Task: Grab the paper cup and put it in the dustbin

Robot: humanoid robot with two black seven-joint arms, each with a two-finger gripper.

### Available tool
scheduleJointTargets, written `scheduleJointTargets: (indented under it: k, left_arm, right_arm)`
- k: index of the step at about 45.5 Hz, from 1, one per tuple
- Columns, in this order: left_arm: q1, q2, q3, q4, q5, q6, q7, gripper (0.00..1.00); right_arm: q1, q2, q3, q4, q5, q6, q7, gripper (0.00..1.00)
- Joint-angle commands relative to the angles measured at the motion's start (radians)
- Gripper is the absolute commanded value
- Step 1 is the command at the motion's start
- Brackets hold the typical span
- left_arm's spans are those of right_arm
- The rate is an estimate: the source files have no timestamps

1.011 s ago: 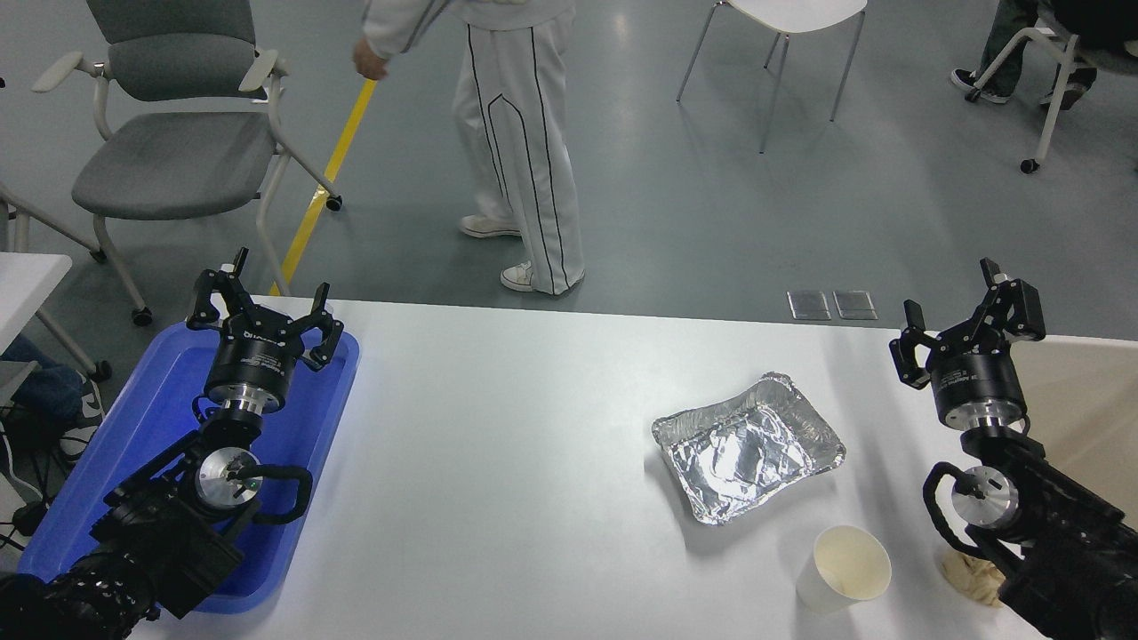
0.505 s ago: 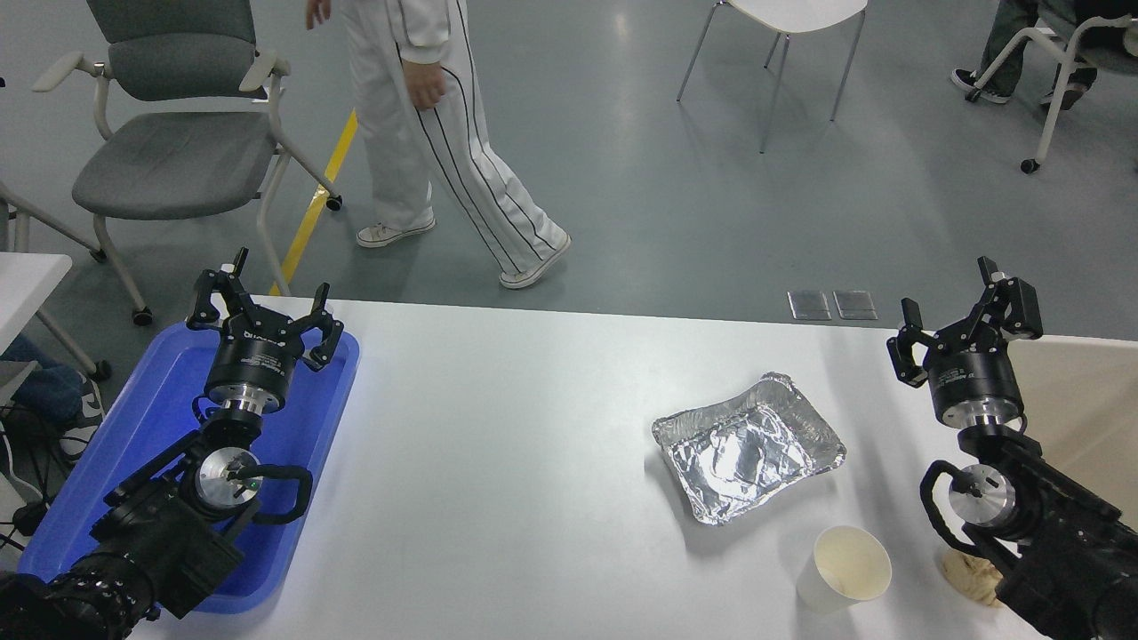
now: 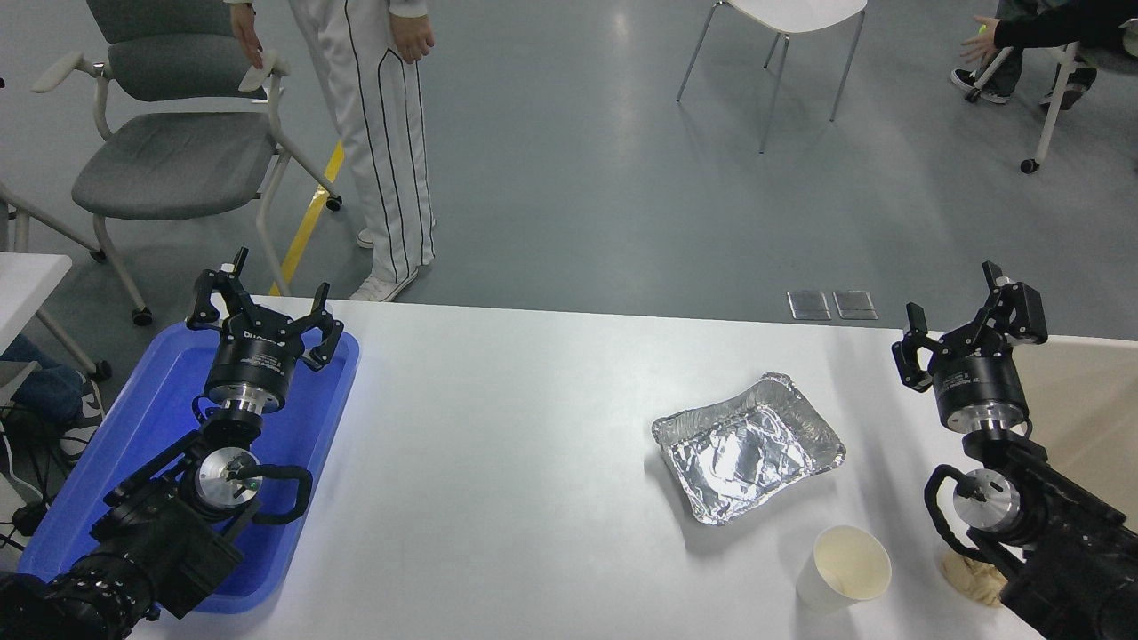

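Two grippers are seen, and only the right gripper (image 3: 969, 333) is placed to matter; its fingers are spread wide with nothing between them, and it is held above the table's (image 3: 533, 444) far right part, pointing away from the camera and tilted slightly upward; from it the paper cup (image 3: 845, 569) lies back toward the robot and a little to the left, near the table's front edge, so the coming move is judged to be a retreat toward the body and a descent rather than a reach forward; the cup is stood upright with its open mouth up, its long axis vertical, which suggests a grasp across the sidewall from the side or over the rim; the right forearm is drawn along the right edge, its wrist passing just beside the cup; a crumpled tan paper wad (image 3: 969, 573) is partly hidden under that arm, just right of the cup; a crumpled foil tray (image 3: 749, 446) lies near the cup, farther from the robot; the dustbin (image 3: 1089, 400) is seen as a beige surface at the right edge, behind the gripper; the left gripper (image 3: 264, 320), likewise spread and empty, is parked over a blue tray (image 3: 116, 444), well apart from the cup.
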Motion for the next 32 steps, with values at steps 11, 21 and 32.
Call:
scheduleJointTargets:
  k: [11,21,32]
  left_arm:
    - [-0.002,0.000,0.000,0.000,0.000,0.000,0.000,1.00]
    - [-0.002,0.000,0.000,0.000,0.000,0.000,0.000,1.00]
    - [-0.002,0.000,0.000,0.000,0.000,0.000,0.000,1.00]
  right_arm:
    - [0.005,0.000,-0.007,0.004,0.002,-0.001,0.002,1.00]
    - [0.030,-0.083,-0.179,0.007,0.003,0.003,0.002,1.00]
    - [0.125,-0.190,-0.415,0.033,0.003,0.011,0.002,1.00]
